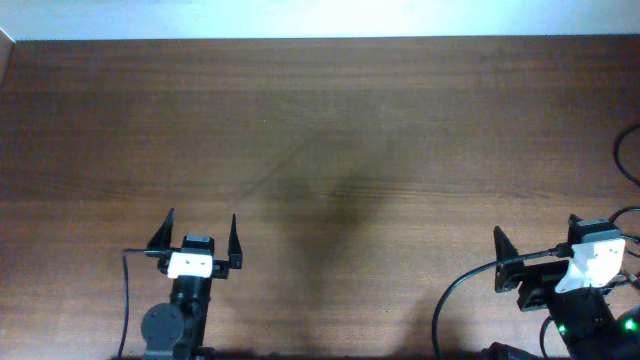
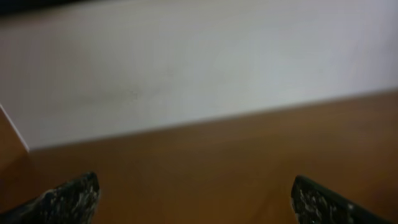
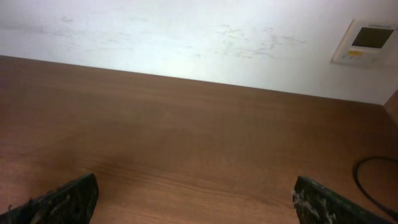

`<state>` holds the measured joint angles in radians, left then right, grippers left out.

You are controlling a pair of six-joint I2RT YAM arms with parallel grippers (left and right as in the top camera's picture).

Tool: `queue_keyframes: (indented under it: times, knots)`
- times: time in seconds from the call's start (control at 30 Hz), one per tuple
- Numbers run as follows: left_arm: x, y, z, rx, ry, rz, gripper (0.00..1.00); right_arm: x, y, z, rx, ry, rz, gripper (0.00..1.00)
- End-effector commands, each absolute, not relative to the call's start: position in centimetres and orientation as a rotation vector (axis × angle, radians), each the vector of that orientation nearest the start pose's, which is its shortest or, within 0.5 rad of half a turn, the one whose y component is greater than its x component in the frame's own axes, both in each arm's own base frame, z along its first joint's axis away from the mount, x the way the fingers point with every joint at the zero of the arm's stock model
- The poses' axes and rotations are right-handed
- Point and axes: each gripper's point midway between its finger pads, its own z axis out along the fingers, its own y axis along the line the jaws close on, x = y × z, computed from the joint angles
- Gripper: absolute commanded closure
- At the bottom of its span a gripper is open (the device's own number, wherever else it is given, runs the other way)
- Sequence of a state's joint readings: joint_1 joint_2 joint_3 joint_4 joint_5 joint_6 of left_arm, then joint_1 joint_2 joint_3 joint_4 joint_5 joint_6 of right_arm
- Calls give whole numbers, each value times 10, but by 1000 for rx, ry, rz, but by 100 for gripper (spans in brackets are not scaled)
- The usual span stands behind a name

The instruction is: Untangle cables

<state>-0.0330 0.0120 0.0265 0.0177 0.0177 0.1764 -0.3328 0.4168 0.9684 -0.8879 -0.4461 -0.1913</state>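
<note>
No bundle of thin black cables shows in any view; the cables are out of view. My left gripper (image 1: 200, 230) sits near the front edge of the brown wooden table (image 1: 330, 130), left of centre, open and empty. In the left wrist view its fingertips (image 2: 196, 190) stand wide apart over bare wood. My right gripper (image 1: 535, 243) sits at the front right, open and empty. In the right wrist view its fingertips (image 3: 196, 190) are also wide apart over bare wood.
A white wall (image 3: 186, 37) runs behind the table's far edge, with a small wall panel (image 3: 367, 40) at the right. A thicker black arm wire (image 1: 628, 160) loops at the table's right edge and also shows in the right wrist view (image 3: 373, 183).
</note>
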Motion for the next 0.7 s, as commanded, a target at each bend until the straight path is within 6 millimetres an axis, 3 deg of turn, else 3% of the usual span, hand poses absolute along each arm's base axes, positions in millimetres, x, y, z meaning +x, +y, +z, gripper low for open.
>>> queue_keyframes:
  times: [0.0,0.13,0.37,0.67]
  knots:
    - [246,-8,155,200,1646,134,1,186,17,326,-185,1855,75,1]
    - [246,-8,156,213,1640,151,1,186,17,326,-185,1855,75,1]
    - [245,16,159,-115,1634,62,1,186,17,326,-185,1855,75,1]
    - [245,17,160,-109,1633,71,1,186,17,326,-185,1855,75,1]
